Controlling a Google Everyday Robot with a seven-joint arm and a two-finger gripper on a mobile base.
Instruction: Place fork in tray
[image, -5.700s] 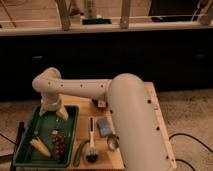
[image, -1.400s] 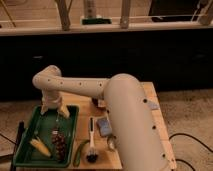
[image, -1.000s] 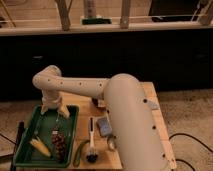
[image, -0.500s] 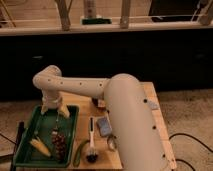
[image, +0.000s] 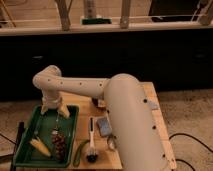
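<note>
The dark green tray (image: 24, 156) lies on the left part of the wooden table. My gripper (image: 55, 110) hangs over the tray's far end, with its two pale fingers spread apart. A thin pale fork (image: 56, 124) shows just below and between the fingers, lying inside the tray; I cannot tell whether it touches them. The tray also holds a yellow corn cob (image: 40, 147) and a dark bunch of grapes (image: 59, 142).
A white-handled brush with a dark head (image: 91, 141), a green curved item (image: 79, 153), a grey-blue pad (image: 104, 125) and a small metal cup (image: 111, 144) lie on the table (image: 150, 97) right of the tray. My large arm housing (image: 135, 130) covers the table's right side.
The gripper has stayed over the tray's far end with almost no movement; the fork shows below it throughout.
</note>
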